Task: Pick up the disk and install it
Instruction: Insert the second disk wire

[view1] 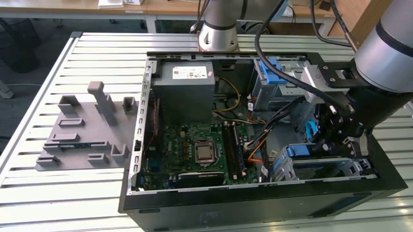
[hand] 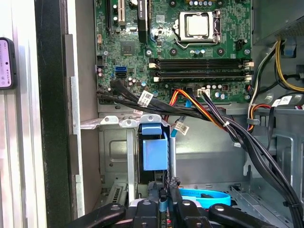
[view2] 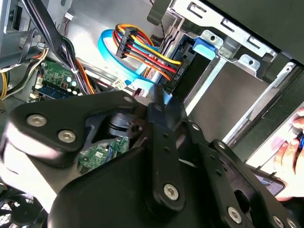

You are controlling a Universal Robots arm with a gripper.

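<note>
Looking down past the fingers (hand: 175,209) in the first wrist view, you can see them drawn close together with only a narrow gap, where a thin strip of blue shows. You cannot tell from here whether they touch anything. Just beyond them the disk (hand: 154,152) stands on edge, blue frame facing the camera, set in the metal cage (hand: 114,121) at the case's corner. A flat blue cable (hand: 204,195) curls on the case floor just beside the fingers.

Past the cage, a bundle of black, orange and yellow wires (hand: 209,114) crosses in front of the green circuit board (hand: 190,61).

In the exterior view, the arm (view1: 387,53) reaches into the open case (view1: 258,205) from the exterior view's right, and the disk's blue edge (view1: 298,151) sits just beside the fingers (view1: 332,145). Farther back stands a grey box (view1: 184,89) with a white sticker. The case lies on a slatted table (view1: 96,53), with a grey rack (view1: 84,130) right beside it on the exterior view's left.

In the second wrist view, a person's hand (view2: 289,152) rests outside the case.
</note>
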